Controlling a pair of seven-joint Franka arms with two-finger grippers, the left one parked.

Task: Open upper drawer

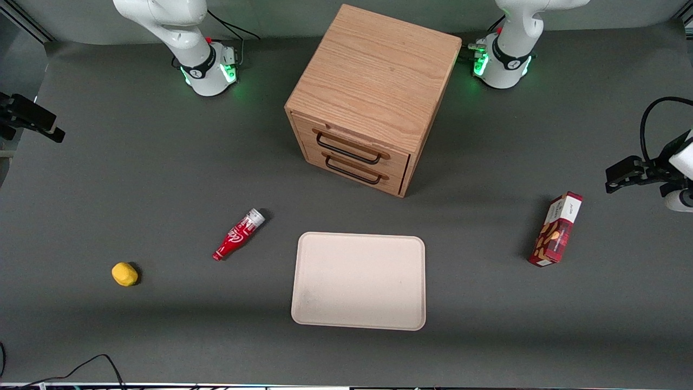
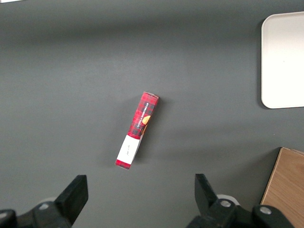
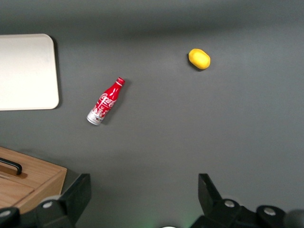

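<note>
Hand [image 3: 141,199] open, empty, above table [image 1: 162,173] | upper drawer [image 1: 351,147] shut

**Working Arm Poised High, Fingers Spread**

The right arm's gripper [image 3: 142,199] hangs well above the tabletop at the working arm's end, pointing straight down. Its two dark fingers [image 3: 76,197] stand wide apart with nothing between them. The arm's base [image 1: 208,67] glows green.

Robot lab: two arm bases [image 1: 208,70] bolted on grey table [image 1: 108,162] w/ test props.
</note>
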